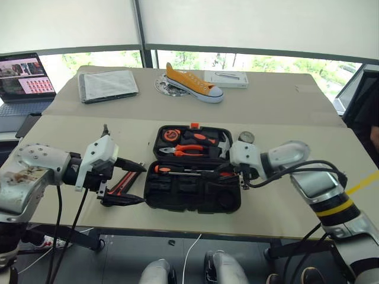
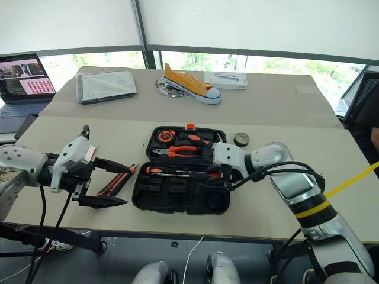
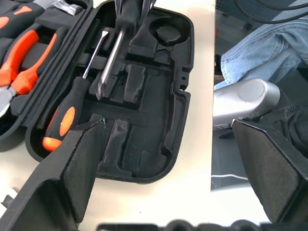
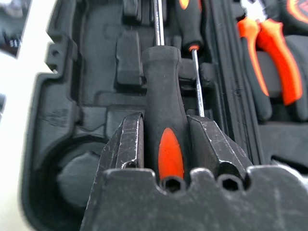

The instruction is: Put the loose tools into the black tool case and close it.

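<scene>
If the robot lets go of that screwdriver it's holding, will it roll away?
Probably not far. The right gripper holds the screwdriver over the open black tool case, whose moulded recesses would likely catch it. The handle looks round, so on a bare table it might roll. Its steel shaft looks stiff, and the rubbery-looking handle is probably not slippery.

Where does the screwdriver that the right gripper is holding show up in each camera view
Left eye view: screwdriver over the case's near half, at the right gripper.
Right eye view: mid-picture, by the wrist.
Left wrist view: shaft and black handle slant down from the top edge.
Right wrist view: handle centred between the fingers.
Shared landmark: orange-handled pliers.
</scene>
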